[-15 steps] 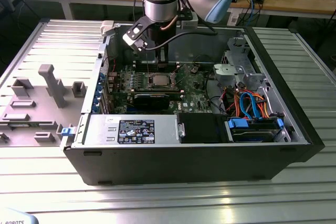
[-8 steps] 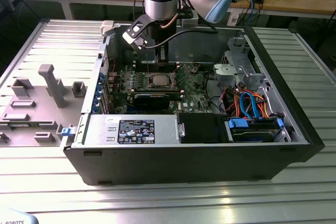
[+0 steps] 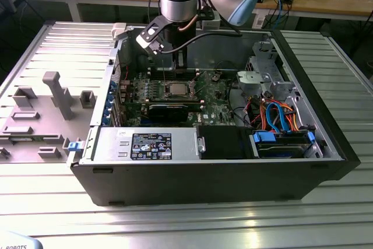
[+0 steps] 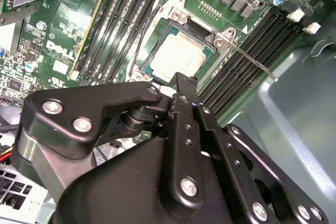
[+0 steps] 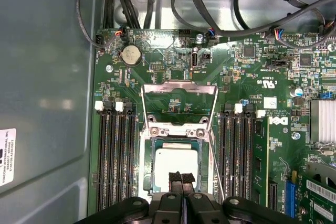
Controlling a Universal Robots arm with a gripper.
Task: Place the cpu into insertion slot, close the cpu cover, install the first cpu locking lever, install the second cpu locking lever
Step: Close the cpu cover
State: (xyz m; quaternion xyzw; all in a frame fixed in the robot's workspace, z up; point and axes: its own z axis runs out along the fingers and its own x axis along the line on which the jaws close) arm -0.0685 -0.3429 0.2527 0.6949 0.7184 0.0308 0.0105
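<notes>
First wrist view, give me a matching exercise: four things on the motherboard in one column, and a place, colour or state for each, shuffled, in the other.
Column one:
1. cpu
2. cpu cover
3. memory slots
4. coin cell

Column two:
A. long and black, flanking the insertion slot on both sides
B. swung open, clear of the slot
C. round and silver
D. lying flat in the slot

Pairs: 1-D, 2-B, 3-A, 4-C
</notes>
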